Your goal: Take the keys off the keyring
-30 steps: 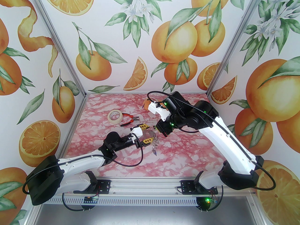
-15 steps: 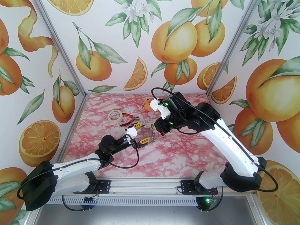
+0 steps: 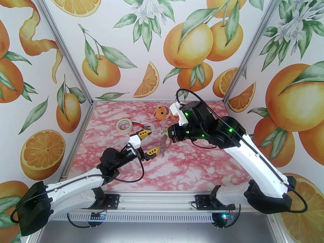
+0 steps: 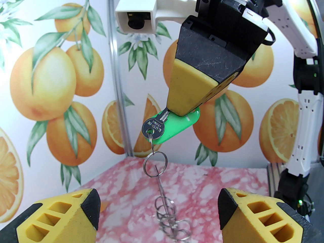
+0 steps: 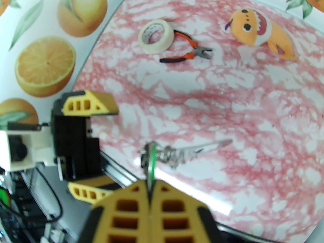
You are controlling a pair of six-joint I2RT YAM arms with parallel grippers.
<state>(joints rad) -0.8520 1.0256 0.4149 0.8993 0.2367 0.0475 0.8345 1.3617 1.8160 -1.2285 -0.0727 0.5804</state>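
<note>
The table (image 3: 192, 166) is marbled pink and white. It is walled on three sides by panels printed with oranges, leaves and blossom, with aluminium posts (image 3: 60, 52) at the back corners. At back left lies a tape roll (image 3: 124, 126), with the pliers (image 3: 140, 129) just right of it. Farther right an orange plush (image 3: 162, 112) sits near the back wall. All three lie behind the arms and block nothing. The left gripper (image 3: 151, 142) stands wide open with nothing between its fingers, facing the right one and close to the hanging keyring (image 3: 163, 147). The right gripper (image 3: 166, 134) is pinched tight on the green tag (image 4: 186, 125), held above the table. From above, the bundle is a thin grey strand slanting down from that pinch; whether its end touches the table I cannot tell. The left wrist view gives the detail: a round-headed metal key (image 4: 153, 130) lies against the tag and a split ring (image 4: 155, 163) hangs from its hole. Below that, a cluster of small rings dangles beyond the left fingertips. The right wrist view has the tag edge-on and the rings blurred.
</note>
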